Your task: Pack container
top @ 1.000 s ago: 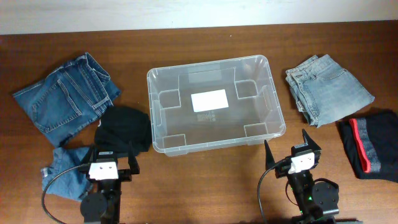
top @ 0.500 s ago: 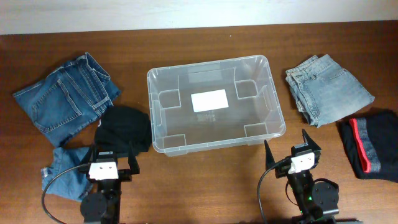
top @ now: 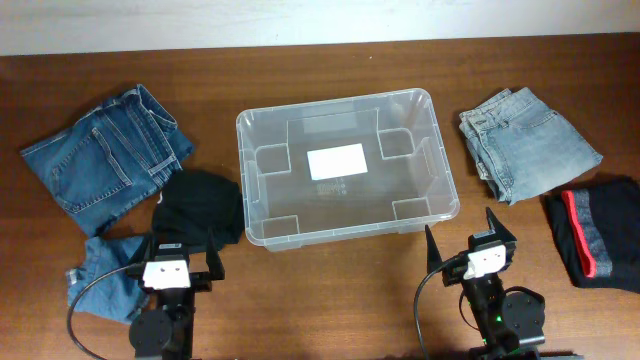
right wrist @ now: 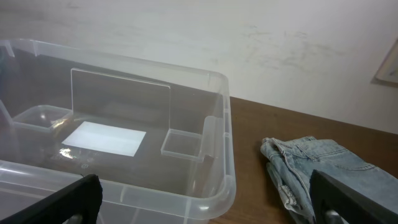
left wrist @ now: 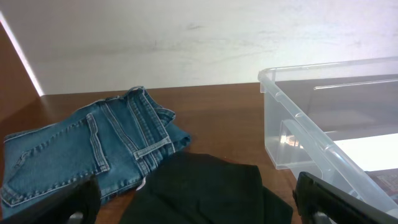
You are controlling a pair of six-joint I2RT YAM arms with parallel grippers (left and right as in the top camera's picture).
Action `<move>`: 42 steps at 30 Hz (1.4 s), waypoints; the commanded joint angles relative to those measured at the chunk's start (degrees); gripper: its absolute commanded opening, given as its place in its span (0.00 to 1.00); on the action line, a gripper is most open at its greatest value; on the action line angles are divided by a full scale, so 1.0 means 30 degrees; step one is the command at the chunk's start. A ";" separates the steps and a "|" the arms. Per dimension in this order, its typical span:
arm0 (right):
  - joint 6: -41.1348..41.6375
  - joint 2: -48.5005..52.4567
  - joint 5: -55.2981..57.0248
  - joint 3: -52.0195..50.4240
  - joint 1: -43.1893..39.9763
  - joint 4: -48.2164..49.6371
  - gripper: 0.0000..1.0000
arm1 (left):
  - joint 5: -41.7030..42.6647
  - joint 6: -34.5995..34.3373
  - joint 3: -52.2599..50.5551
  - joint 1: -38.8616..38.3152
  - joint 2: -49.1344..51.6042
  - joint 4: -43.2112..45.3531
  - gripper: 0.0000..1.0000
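Seen from overhead, the container (top: 338, 103) stands upright and open at the middle of the counter (top: 330, 290), with a white label (top: 336, 161) on its bottom and nothing packed in it. Toward the left edge lie folded dark blue jeans (top: 100, 160). Between them and the container lies a black garment (top: 200, 205), and a smaller piece of blue denim (top: 105, 285) sits at the near left corner. By the right edge are light blue jeans (top: 525, 145), and nearer the front is a black garment with a red stripe (top: 595, 235). Both arms sit at the near edge. The left jaws are spread wide over the near side of the black garment and grip nothing. The right jaws are spread wide over bare wood, near the container's front right corner, and are also empty.

The left wrist view shows its fingers (left wrist: 317, 202) far apart at the bottom corners, with the black garment between them, the dark jeans on the left and the container's wall on the right.

In the right wrist view the fingers (right wrist: 348, 202) are just as wide apart. The container fills the left and the light jeans lie to the right.
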 commanded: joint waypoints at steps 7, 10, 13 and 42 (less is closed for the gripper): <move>0.0087 -0.0160 0.0175 -0.0087 -0.0051 -0.0109 0.98 | -0.0073 0.0372 -0.0146 0.0029 -0.0160 0.0036 1.00; 0.0087 -0.0160 0.0175 -0.0087 -0.0051 -0.0109 0.98 | -0.0073 0.0372 -0.0146 0.0029 -0.0160 0.0036 1.00; 0.0095 -0.0160 0.0175 -0.0087 -0.0051 -0.0109 0.98 | -0.0073 0.0372 -0.0146 0.0029 -0.0160 0.0036 1.00; 0.8801 -0.0160 -0.2732 -0.0087 -0.0051 0.0175 0.98 | -0.0073 0.0372 -0.0146 0.0029 -0.0160 0.0036 1.00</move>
